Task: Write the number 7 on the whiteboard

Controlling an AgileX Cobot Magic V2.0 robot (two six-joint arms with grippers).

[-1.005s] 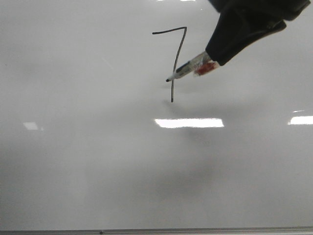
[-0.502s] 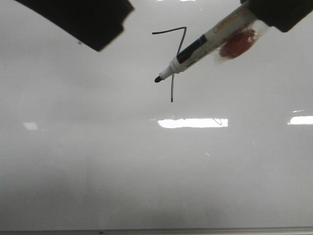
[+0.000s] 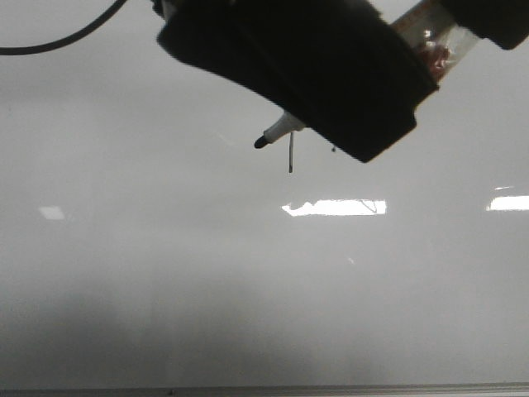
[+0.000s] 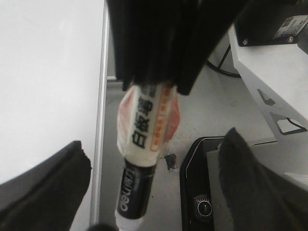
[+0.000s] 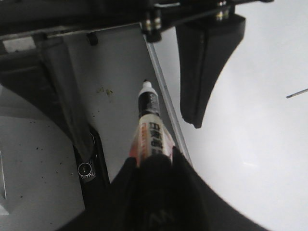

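Observation:
The whiteboard (image 3: pixel 248 273) fills the front view. Only the lower end of the number 7 (image 3: pixel 291 159) shows; the rest is behind my left gripper (image 3: pixel 331 83), a black mass across the top. My right gripper (image 3: pixel 488 16) is shut on a white and black marker with reddish tape (image 3: pixel 430 45), whose black tip (image 3: pixel 261 142) hangs just left of the stroke. In the left wrist view my left gripper (image 4: pixel 151 192) is open, its fingers either side of the marker (image 4: pixel 144 144) without touching it. In the right wrist view my right gripper (image 5: pixel 159 173) grips the marker (image 5: pixel 149 125); a bit of line (image 5: pixel 297 93) shows.
The board's metal edge strip (image 4: pixel 100 120) runs beside a grey table surface (image 4: pixel 211 110). A black base with a camera lens (image 4: pixel 202 207) and a white robot part (image 4: pixel 269 72) lie beyond the edge. A black cable (image 3: pixel 58 37) crosses the front view's top left.
My left gripper has swung in from the upper left to the middle and now covers most of the 7. The marker has kept about the same tilt and its tip has drifted slightly left, off the line.

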